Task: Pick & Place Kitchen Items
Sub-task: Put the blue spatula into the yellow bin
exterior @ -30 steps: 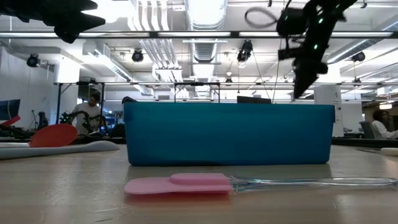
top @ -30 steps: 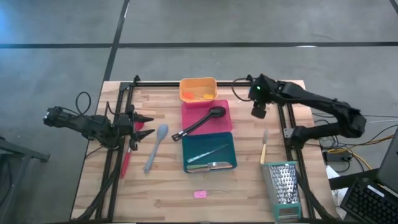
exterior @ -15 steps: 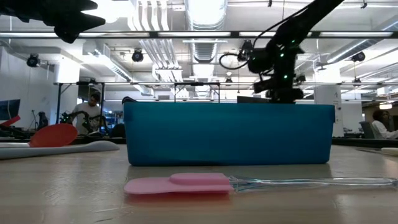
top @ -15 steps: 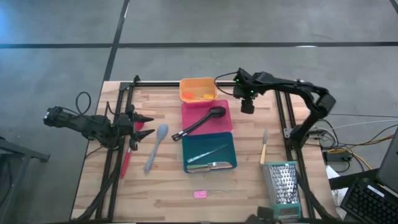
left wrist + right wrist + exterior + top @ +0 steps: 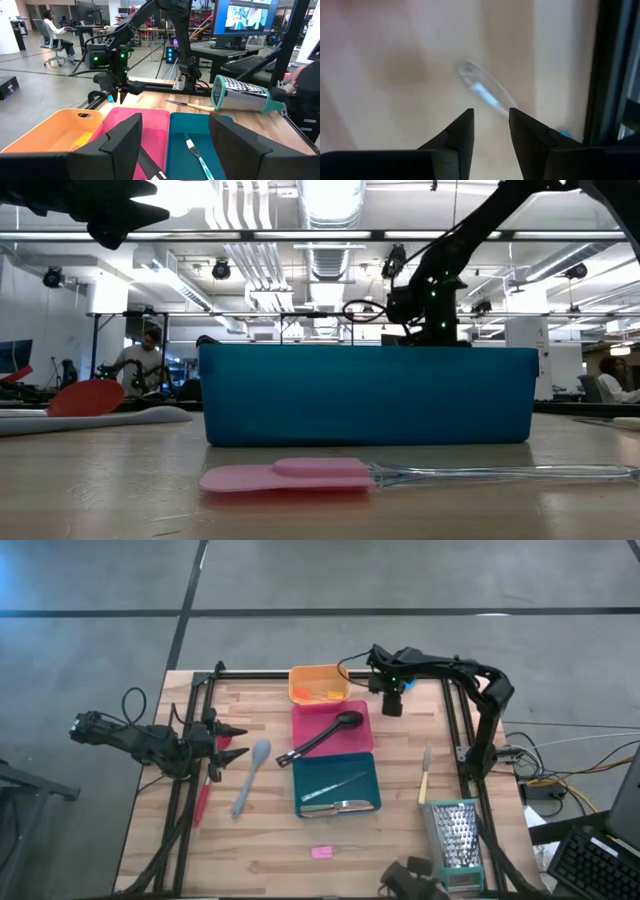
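Right gripper (image 5: 391,708) poised near the far edge of the table (image 5: 270,850), just right of the orange tray (image 5: 318,683) and the pink tray (image 5: 330,727); its fingers (image 5: 462,131) stand a little apart with a narrow gap, over a small clear piece with a blue streak (image 5: 485,93) lying on the wood, which is blurred and whose kind cannot be told. No contact with it is visible. Left gripper (image 5: 225,733) waits at the table's left edge with fingers (image 5: 125,137) spread wide and empty, above the red spatula (image 5: 207,785), whose head it partly hides. The grey spoon (image 5: 251,774) lies just right of the spatula. A black spoon (image 5: 325,735) lies diagonally across the pink tray, its handle reaching out over the tray's left rim. The teal tray (image 5: 337,783) holds slim utensils hard to tell apart from above; in the low view its wall (image 5: 367,394) hides all its contents. The yellow-handled knife (image 5: 424,778) lies toward the right edge, with the box grater (image 5: 456,840) on its side near the right front corner. A pink piece with a clear handle (image 5: 330,475) lies near the front edge. Small pieces in the orange tray are too small to identify.
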Available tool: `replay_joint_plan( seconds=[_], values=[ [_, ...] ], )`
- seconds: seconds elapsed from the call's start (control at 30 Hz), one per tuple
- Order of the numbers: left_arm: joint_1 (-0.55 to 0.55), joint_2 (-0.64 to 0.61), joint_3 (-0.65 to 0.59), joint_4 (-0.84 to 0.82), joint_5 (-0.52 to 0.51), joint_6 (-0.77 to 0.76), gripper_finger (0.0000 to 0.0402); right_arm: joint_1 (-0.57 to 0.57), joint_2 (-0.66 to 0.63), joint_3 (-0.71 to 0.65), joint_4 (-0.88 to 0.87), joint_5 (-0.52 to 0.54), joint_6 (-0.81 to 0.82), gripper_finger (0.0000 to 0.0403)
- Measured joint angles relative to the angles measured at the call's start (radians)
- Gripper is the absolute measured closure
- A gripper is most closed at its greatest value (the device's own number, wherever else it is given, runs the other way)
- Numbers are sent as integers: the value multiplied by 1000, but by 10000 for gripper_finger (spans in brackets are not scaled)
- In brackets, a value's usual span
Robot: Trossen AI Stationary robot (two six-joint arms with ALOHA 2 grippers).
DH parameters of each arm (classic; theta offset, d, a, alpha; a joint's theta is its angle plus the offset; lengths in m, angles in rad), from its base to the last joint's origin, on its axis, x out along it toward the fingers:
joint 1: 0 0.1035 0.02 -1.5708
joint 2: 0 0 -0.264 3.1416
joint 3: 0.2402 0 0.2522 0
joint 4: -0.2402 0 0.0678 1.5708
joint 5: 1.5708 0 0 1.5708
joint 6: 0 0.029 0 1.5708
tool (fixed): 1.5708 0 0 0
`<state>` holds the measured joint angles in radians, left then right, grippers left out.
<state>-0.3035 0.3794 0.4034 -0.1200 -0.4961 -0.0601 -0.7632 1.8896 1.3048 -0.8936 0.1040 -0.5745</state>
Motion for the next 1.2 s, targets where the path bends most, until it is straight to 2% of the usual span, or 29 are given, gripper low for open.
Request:
replay_joint_plan(
  seconds=[0.17, 0.4, 0.53, 0.7, 0.9, 1.2],
  values=[
    [0, 0, 0, 0, 0, 0, 168, -73, 6, 0, 20, 2, 59, 319],
    [0, 0, 0, 0, 0, 0, 168, -173, 4, 19, 53, 3, 318, 345],
    [0, 0, 0, 0, 0, 0, 168, -208, 5, 17, 53, 24, 379, 349],
    [0, 0, 0, 0, 0, 0, 168, -221, 5, 16, 53, 103, 449, 343],
    [0, 0, 0, 0, 0, 0, 168, -219, 14, 15, 55, 112, 517, 342],
    [0, 0, 0, 0, 0, -16, 168, -217, 81, 71, -40, 162, 602, 391]
  ],
)
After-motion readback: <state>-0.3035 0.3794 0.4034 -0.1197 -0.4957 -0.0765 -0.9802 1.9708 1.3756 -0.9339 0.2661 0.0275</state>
